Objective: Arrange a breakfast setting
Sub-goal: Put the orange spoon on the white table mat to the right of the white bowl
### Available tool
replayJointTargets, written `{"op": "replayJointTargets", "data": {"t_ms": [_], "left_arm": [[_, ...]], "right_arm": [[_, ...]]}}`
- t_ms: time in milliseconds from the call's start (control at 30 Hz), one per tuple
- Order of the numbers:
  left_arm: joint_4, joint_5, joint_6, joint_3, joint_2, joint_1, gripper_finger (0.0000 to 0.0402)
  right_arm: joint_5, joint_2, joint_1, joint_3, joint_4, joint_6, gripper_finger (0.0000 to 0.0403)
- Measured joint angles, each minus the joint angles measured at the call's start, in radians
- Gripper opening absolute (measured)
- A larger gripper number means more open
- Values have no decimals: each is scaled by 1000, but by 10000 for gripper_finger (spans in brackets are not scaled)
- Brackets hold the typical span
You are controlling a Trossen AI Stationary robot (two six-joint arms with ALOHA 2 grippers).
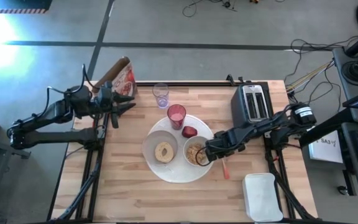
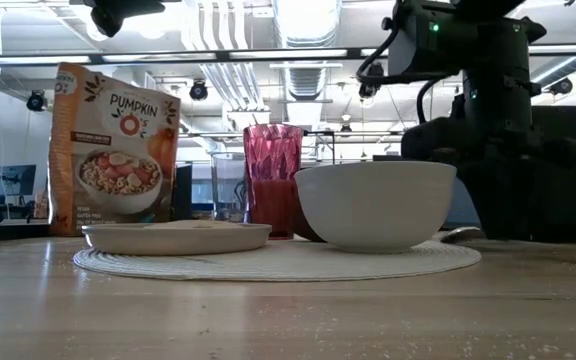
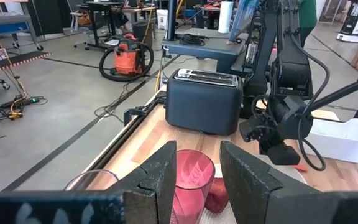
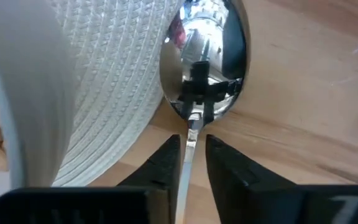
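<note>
Two arms are over the tabletop (image 1: 123, 186). The right end effector (image 4: 190, 152) is low beside the big round plate (image 1: 166, 171), its fingers slightly open around the thin metal stem of the spoon (image 4: 204, 68); the shiny spoon head lies flat on the wood straight ahead of the fingertips, tucked against the plate's ribbed rim. In the overhead view the spoon's orange handle (image 1: 225, 168) sticks out toward the table's near edge. Just beside this end effector, on the plate, sits the bowl of cereal (image 1: 195, 153), and past that the second bowl (image 1: 161, 149) holds the bagel (image 1: 164, 151). The red apple (image 1: 189, 131) and pink tumbler (image 1: 176, 116) stand at the plate's far edge, touching or nearly so. The left end effector (image 3: 197, 171) hovers well apart near the table's far left corner, fingers spread and holding nothing; the pink tumbler shows ahead between them, a clear glass (image 1: 161, 94) closer by. Beside it stands the cereal box (image 1: 124, 79). The black toaster (image 1: 252, 102) and white tray (image 1: 263, 196) lie on either side of the right arm.
</note>
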Motion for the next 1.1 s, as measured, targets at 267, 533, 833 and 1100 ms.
{"op": "replayJointTargets", "data": {"t_ms": [267,533,833,1100], "left_arm": [[-11,0,0,0,-5,0,107],[-12,0,1,0,-5,0,107],[-14,-1,26,0,-5,0,107],[-28,-1,26,-1,-5,0,107]], "right_arm": [[4,-20,0,0,-24,14,109],[8,-76,11,0,-45,97,103],[27,-72,61,0,-50,198,82],[27,-72,94,0,-45,259,84]]}}
